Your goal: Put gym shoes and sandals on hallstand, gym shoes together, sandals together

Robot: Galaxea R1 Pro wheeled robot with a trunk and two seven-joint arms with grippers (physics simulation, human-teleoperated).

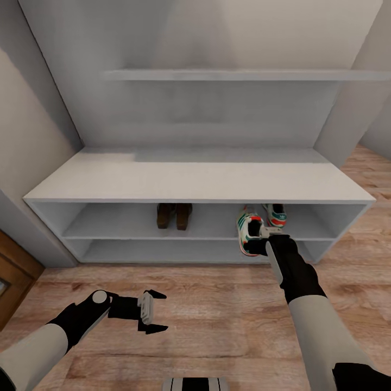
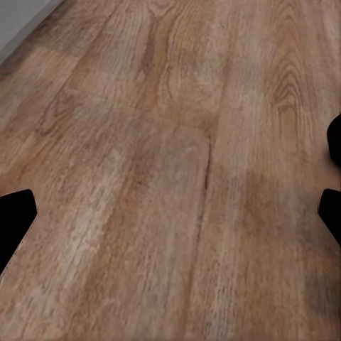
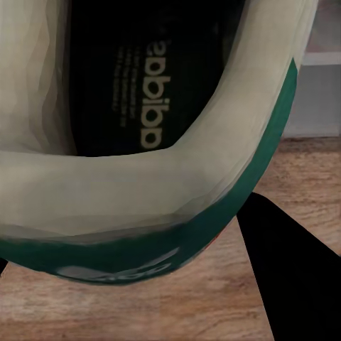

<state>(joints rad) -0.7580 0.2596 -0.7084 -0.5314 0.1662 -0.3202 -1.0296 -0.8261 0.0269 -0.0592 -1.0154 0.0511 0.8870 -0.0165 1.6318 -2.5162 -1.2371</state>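
The white hallstand [image 1: 201, 182] stands against the wall. Both brown sandals [image 1: 174, 215] sit side by side on its upper shelf, left of centre. One gym shoe [image 1: 275, 214] rests on the same shelf at the right. The other gym shoe [image 1: 248, 234] hangs just left of it, in front of the shelf's front edge, with my right gripper [image 1: 264, 232] shut on its heel. The right wrist view shows that gym shoe's collar [image 3: 142, 192] up close, with a black finger [image 3: 291, 277] beside it. My left gripper [image 1: 153, 312] hovers open over the corridor floor [image 2: 170, 170], holding nothing.
A floating wall shelf [image 1: 239, 75] runs above the bench top. A brown wooden door [image 1: 13, 277] stands at the far left. Grey walls flank the hallstand on both sides. The lower shelf bay [image 1: 163, 251] holds nothing that I can see.
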